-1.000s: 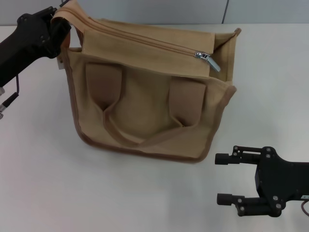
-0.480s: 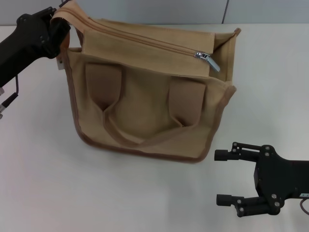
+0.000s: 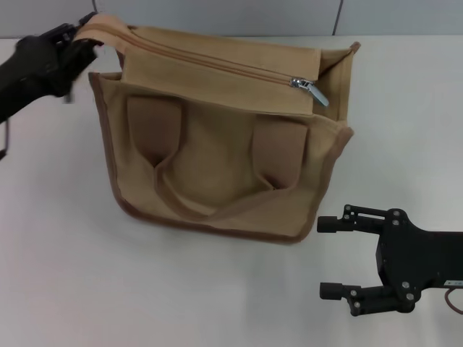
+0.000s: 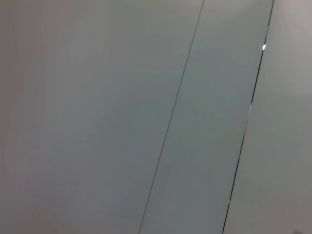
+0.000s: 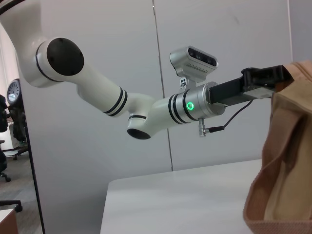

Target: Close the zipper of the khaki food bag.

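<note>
Pinching the bag (image 3: pixel 217 159) at its far left corner, my left gripper (image 3: pixel 76 40) stays clear of the pull tab (image 3: pixel 316 90), which sits at the zipper's (image 3: pixel 210 61) right end. My right gripper (image 3: pixel 336 256), jaws apart, is nearer, below it.

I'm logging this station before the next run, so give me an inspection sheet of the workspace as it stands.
Surface: white table, bare around the bag.
Job's things: khaki food bag stands upright; the zipper runs along its top, with the silver pull tab near the end on the robot's right.
Clutter: nothing seen.
Grippers: left gripper is shut on the bag's top corner on the robot's left; right gripper is open, low over the table, apart from the bag.
Cables: a thin dark cable hangs under the left wrist.
Surroundings: grey wall panels behind the table.
</note>
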